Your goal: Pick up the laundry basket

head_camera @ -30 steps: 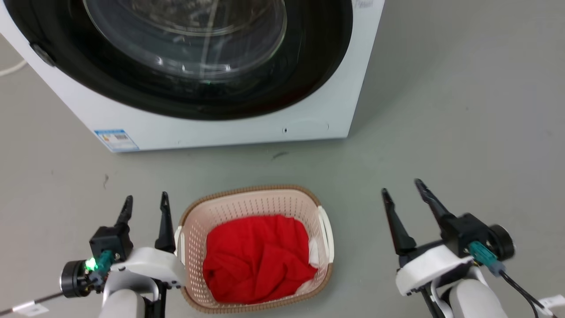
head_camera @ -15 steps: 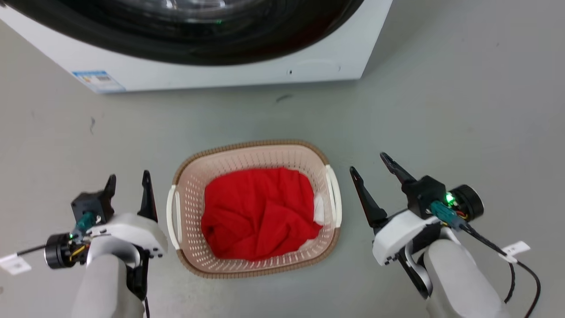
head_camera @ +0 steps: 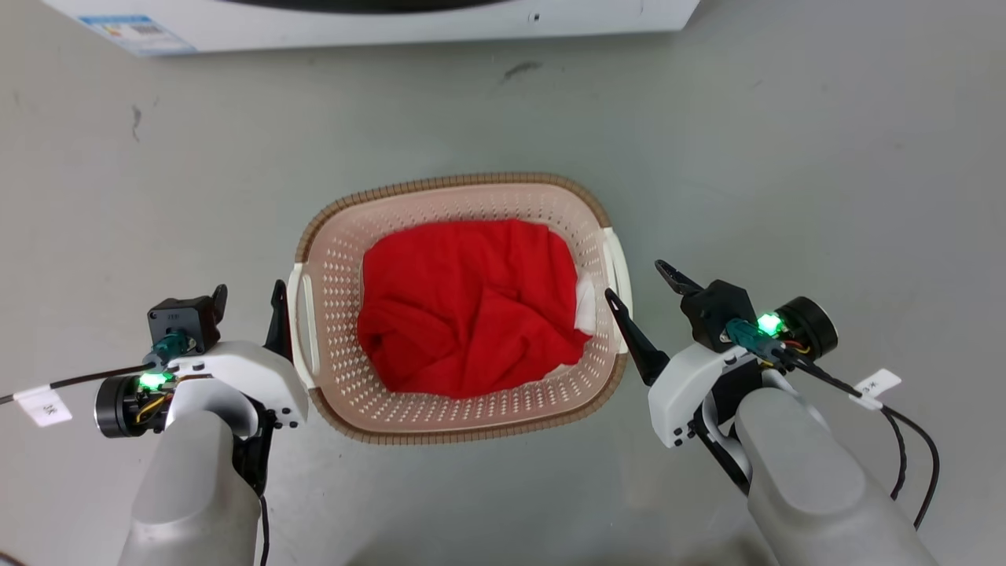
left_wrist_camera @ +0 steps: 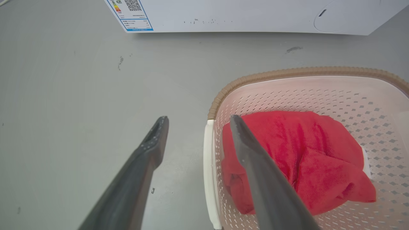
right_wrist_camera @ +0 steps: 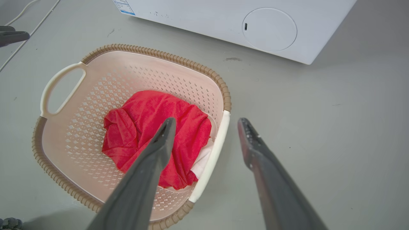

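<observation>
Left gripper (head_camera: pixel 248 292): jaws wide apart, inner finger just beside the left handle (head_camera: pixel 295 314) of the laundry basket (head_camera: pixel 448 181). Right gripper (head_camera: pixel 635 281): equally wide, with its inner fingertip now just beside the right handle (head_camera: pixel 623 271), nearer than half a second ago. The basket sits on the floor (head_camera: pixel 786 157) between both grippers and holds a red cloth (head_camera: pixel 471 306). The camera has tilted down, so the washing machine (head_camera: pixel 377 20) beyond is a thin strip.

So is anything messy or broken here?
Nothing much. The basket sits upright on the floor, red cloth bunched inside, none spilled. Only small dark scuffs mark the floor near the washer.
</observation>
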Available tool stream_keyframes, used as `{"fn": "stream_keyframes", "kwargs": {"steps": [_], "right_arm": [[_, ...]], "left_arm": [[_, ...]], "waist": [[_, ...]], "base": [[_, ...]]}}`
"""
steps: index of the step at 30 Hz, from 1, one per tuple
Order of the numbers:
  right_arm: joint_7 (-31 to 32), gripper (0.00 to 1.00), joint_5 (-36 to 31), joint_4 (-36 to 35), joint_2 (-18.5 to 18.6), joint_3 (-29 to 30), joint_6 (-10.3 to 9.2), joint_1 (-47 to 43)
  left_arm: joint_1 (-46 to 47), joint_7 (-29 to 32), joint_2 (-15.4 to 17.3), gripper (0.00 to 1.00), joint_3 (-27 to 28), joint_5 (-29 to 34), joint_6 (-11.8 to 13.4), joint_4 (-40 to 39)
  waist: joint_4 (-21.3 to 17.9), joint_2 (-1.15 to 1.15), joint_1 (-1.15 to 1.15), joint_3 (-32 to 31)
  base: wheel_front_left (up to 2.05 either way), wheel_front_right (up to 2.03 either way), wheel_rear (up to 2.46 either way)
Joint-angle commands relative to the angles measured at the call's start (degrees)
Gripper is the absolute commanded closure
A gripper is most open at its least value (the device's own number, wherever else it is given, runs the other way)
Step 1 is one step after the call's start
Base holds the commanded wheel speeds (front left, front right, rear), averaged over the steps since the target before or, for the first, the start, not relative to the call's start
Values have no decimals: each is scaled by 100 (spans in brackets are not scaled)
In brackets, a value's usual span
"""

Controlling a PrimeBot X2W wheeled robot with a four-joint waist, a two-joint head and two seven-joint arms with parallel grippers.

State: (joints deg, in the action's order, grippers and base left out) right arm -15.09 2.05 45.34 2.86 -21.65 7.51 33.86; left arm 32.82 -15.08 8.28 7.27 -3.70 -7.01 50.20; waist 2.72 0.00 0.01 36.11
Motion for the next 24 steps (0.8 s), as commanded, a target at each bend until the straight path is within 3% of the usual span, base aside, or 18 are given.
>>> {"fn": "stream_keyframes", "kwargs": {"steps": [1,24], "right_arm": [[-12,0,30,74,3,-26,-4,160],[-13,0,-9,995,5,-225,-4,1104]], "left_arm": [[114,-15,22,0,-20,1,-7,73],[1071,-14,-46,0,-411,-39,-37,1023]], "waist": [[47,0,-1,156],[200,0,-1,1310]], "base": [[0,0,0],[0,0,0]]}}
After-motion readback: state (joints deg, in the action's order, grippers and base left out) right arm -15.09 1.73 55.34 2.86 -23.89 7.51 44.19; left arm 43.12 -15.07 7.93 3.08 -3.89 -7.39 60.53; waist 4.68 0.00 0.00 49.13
